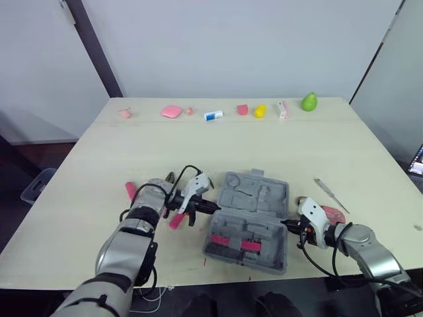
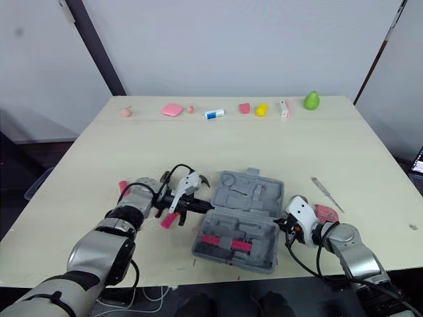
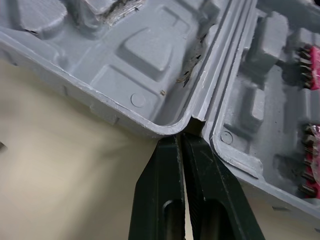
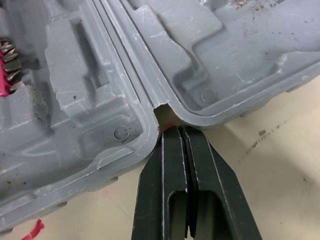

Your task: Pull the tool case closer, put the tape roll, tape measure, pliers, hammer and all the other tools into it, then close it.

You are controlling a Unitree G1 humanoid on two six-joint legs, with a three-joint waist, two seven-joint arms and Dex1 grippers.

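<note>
The grey tool case (image 1: 254, 218) lies open and flat near the table's front edge, lid half farther from me, with pink-handled bits (image 1: 231, 244) in the near half. My left gripper (image 1: 213, 207) is shut, its tips at the hinge notch (image 3: 192, 125) on the case's left side. At the matching notch (image 4: 161, 111) on the right side, my right gripper (image 1: 285, 225) is also shut. Neither holds anything. A pink-handled tool (image 1: 177, 220) lies under my left wrist and another pink tool (image 1: 130, 191) further left. A silver tool (image 1: 330, 194) and a pink object (image 1: 334, 214) lie right of the case.
Along the far edge of the table (image 1: 99, 152) stands a row of small items: a pink block (image 1: 172, 111), a white and blue tube (image 1: 213, 115), a yellow piece (image 1: 260, 110) and a green pear (image 1: 308, 101). Bare tabletop lies between that row and the case.
</note>
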